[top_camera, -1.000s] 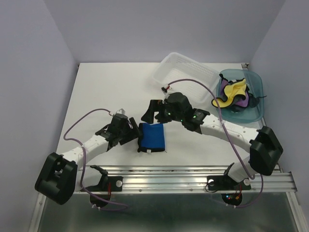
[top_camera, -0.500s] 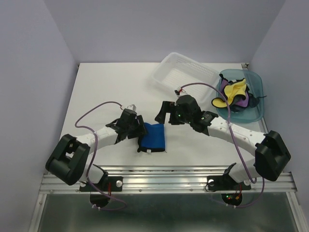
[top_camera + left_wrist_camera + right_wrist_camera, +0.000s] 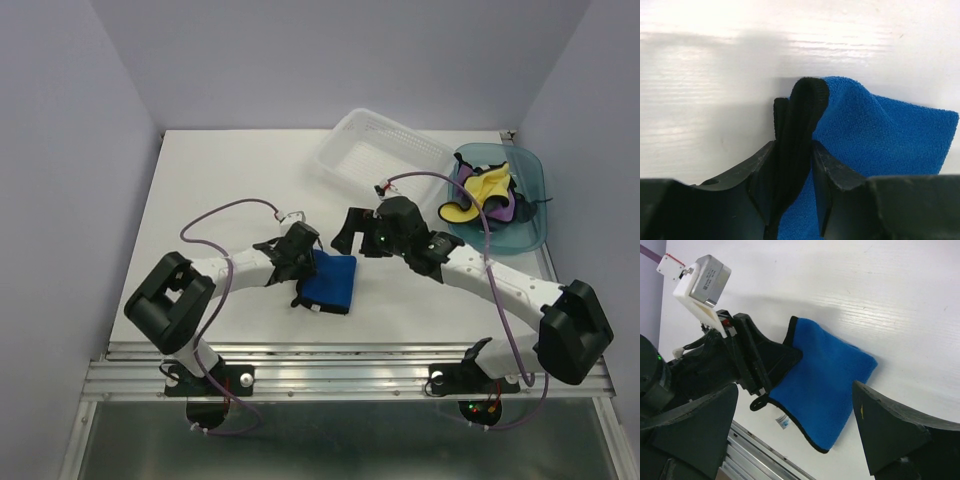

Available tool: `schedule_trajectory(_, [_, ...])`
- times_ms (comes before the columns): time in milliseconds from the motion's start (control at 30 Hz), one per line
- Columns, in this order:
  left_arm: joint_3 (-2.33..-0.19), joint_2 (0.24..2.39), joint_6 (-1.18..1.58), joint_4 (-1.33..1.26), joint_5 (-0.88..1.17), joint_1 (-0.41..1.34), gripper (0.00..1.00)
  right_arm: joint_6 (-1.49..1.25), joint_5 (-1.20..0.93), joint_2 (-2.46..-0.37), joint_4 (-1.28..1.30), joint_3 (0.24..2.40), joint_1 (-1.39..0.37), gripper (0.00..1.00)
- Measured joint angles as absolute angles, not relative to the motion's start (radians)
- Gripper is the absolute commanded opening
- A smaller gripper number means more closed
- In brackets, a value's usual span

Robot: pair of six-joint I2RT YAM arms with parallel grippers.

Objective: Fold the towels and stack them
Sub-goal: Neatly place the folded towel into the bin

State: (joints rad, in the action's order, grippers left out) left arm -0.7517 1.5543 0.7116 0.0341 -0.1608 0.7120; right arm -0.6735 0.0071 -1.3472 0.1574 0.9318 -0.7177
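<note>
A folded bright blue towel (image 3: 333, 281) (image 3: 825, 390) with a black hem lies on the white table near the front. My left gripper (image 3: 305, 262) (image 3: 794, 147) is at its left edge, and both fingers (image 3: 827, 165) press on the raised black hem. The blue towel (image 3: 880, 130) spreads out to the right beyond them. Just behind and above the towel hovers my right gripper (image 3: 358, 240) (image 3: 795, 390), jaws wide open and empty. More towels, a yellow (image 3: 480, 188), a purple (image 3: 506, 208) and a dark one (image 3: 490, 226), are heaped in the teal bin (image 3: 532, 170).
A clear white slotted basket (image 3: 385, 148) stands tilted at the back, left of the teal bin. The metal rail (image 3: 350, 365) runs along the table's front edge. Purple cables loop over both arms.
My left arm has swung right to the towel's left edge and its jaws have narrowed onto the hem, nudging the towel rightward. The right gripper has drifted right, still wide open.
</note>
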Motion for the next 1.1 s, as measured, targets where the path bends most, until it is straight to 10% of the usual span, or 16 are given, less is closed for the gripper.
schedule_trajectory(200, [-0.873,1.662,0.741,0.083,-0.245,0.773,0.38,-0.669,0.012,-1.312,0.165,0.901,-0.7,1.0])
schedule_trajectory(333, [-0.898,1.695,0.756,0.085,-0.257,0.785,0.0,-0.665,0.021,-1.287,0.175,0.892,-0.692,1.0])
schedule_trajectory(1100, [-1.003,1.666,0.578,0.218,-0.544,0.846,0.0,-0.648,0.382,-1.027,0.232,0.799,-0.667,1.0])
